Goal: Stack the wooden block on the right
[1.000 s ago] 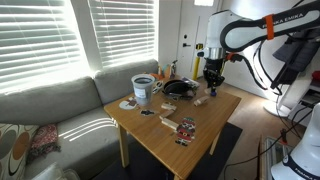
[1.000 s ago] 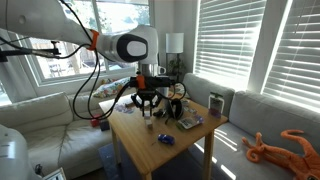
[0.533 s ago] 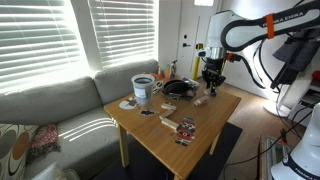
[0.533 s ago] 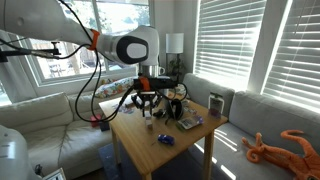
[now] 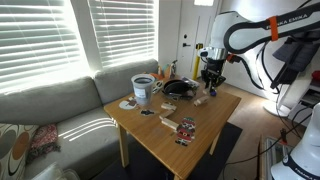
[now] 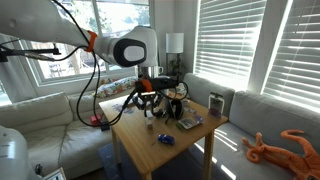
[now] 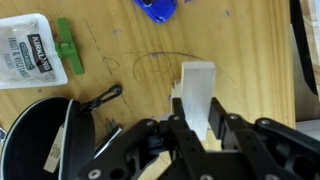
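My gripper (image 7: 197,128) is shut on a pale wooden block (image 7: 197,88), which stands upright between the fingers and sticks out beyond the fingertips above the wooden table (image 7: 250,50). In both exterior views the gripper (image 5: 210,84) (image 6: 149,103) hangs just above the table near the black pan. The held block is too small to make out there. Another small wooden block (image 5: 200,101) lies on the table just below and beside the gripper.
A black pan (image 5: 178,88) (image 7: 35,135) sits close to the gripper. A white packet (image 7: 25,48), a green strip (image 7: 68,48) and a blue object (image 7: 160,8) (image 6: 165,140) lie on the table. A blue-rimmed tub (image 5: 144,90) and small cards (image 5: 185,128) stand further along. A sofa (image 5: 50,110) borders the table.
The gripper has shifted slightly sideways with the block still held. Nothing on the table has moved.
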Robot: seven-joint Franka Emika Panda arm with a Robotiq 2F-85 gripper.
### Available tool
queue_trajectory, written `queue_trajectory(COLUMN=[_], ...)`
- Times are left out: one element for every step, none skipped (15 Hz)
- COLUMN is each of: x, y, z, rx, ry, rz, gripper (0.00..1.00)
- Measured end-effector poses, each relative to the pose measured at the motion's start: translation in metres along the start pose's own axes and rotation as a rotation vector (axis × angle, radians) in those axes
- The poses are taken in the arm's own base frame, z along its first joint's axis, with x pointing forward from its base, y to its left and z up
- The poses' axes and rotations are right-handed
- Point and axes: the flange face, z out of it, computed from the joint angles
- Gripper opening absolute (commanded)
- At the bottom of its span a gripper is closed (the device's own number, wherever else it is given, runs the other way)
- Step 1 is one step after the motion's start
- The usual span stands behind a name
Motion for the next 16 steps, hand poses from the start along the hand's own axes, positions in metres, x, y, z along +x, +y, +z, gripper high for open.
queue_trajectory(x=[0.0,0.0,0.001,0.002,0.003,0.005,0.006,0.007,0.008,0.009,0.01,0.011,0.012,0.012,0.013,0.013], y=[0.0,0.001,0.002,0.003,0.004,0.004,0.004,0.003,0.001,0.0,-0.001,-0.002,-0.003,-0.004,-0.006,-0.008], z=[0.0,0.0,0.0,0.002,0.004,0.008,0.012,0.016,0.019,0.022,0.024,0.026,0.028,0.031,0.033,0.035], rx=[0.0,-0.004,-0.014,-0.027,-0.038,-0.044,-0.043,-0.039,-0.035,-0.033,-0.033,-0.033,-0.032,-0.03,-0.027,-0.025], ry=[0.0,0.001,0.008,0.019,0.032,0.044,0.055,0.065,0.073,0.082,0.09,0.094,0.097,0.099,0.1,0.1], rz=[0.0,0.0,0.0,0.001,0.002,0.005,0.009,0.012,0.013,0.01,0.003,-0.004,-0.011,-0.016,-0.019,-0.022], gripper=[0.07,0.07,0.07,0.07,0.07,0.07,0.07,0.07,0.07,0.07,0.07,0.07,0.07,0.07,0.07,0.07])
